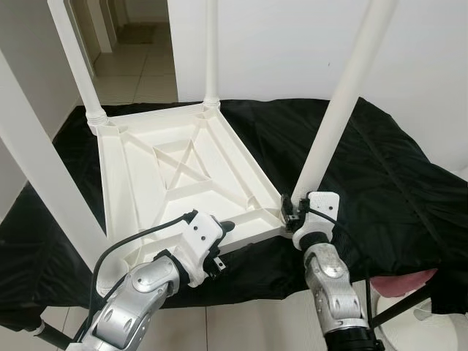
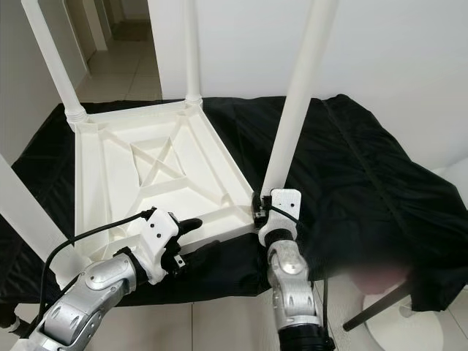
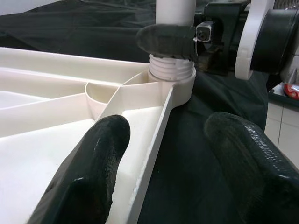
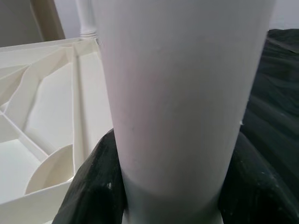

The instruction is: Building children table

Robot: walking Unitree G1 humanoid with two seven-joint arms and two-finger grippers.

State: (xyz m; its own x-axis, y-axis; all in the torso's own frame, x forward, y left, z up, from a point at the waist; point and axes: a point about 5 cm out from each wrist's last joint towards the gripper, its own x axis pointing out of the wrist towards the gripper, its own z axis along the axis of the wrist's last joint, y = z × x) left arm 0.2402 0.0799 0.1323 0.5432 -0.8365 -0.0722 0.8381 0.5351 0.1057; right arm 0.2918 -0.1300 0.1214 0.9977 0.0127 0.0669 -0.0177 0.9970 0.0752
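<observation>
Bright, even light; closeups soft.

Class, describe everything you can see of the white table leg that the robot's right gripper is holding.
The table leg is a smooth, round white tube, plastic by its look. It stands nearly upright, leaning slightly, its top out of frame. Its ribbed lower end sits in the near right corner socket of the upturned tabletop, which lies on a black cloth. The right gripper is shut around it just above the socket, one black finger on each side.

support: black cloth [image 1: 380, 168] — on it: upturned white table [image 1: 183, 175] — legs up
</observation>
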